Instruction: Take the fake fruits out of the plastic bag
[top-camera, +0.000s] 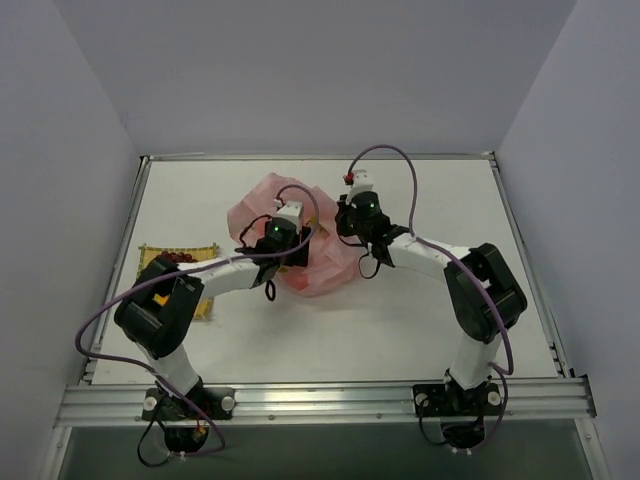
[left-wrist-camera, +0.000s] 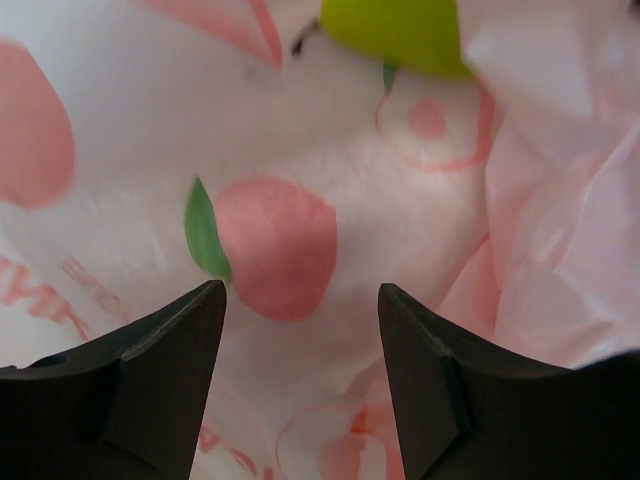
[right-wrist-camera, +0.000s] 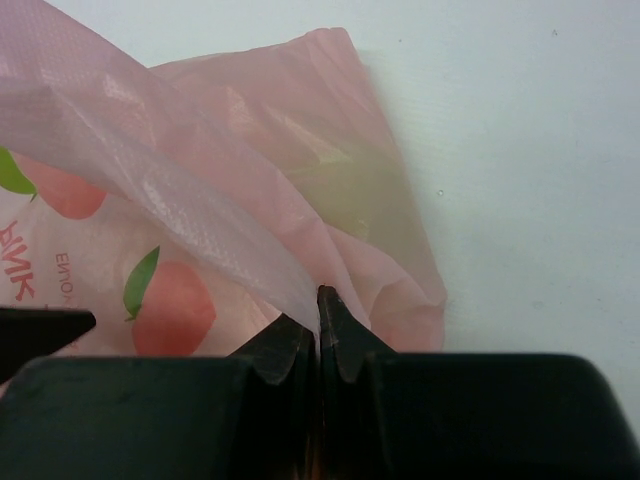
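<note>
The pink plastic bag (top-camera: 254, 208) lies crumpled at the table's middle, printed with peaches (left-wrist-camera: 275, 245). My left gripper (left-wrist-camera: 300, 295) is open deep in the bag's folds, with only bag film between and behind its fingers. A yellow-green fake fruit (left-wrist-camera: 395, 30) lies ahead of it at the upper edge of the left wrist view. My right gripper (right-wrist-camera: 318, 300) is shut on a fold of the bag's thin film, at the bag's right side. A pale yellow-green shape (right-wrist-camera: 360, 190) shows through the bag beyond it.
A flat yellow woven mat (top-camera: 203, 250) lies left of the bag, with small dark red things (top-camera: 178, 258) on it and something orange (top-camera: 160, 297) beside the left arm's elbow. Grey walls enclose the white table (top-camera: 450, 200) on three sides.
</note>
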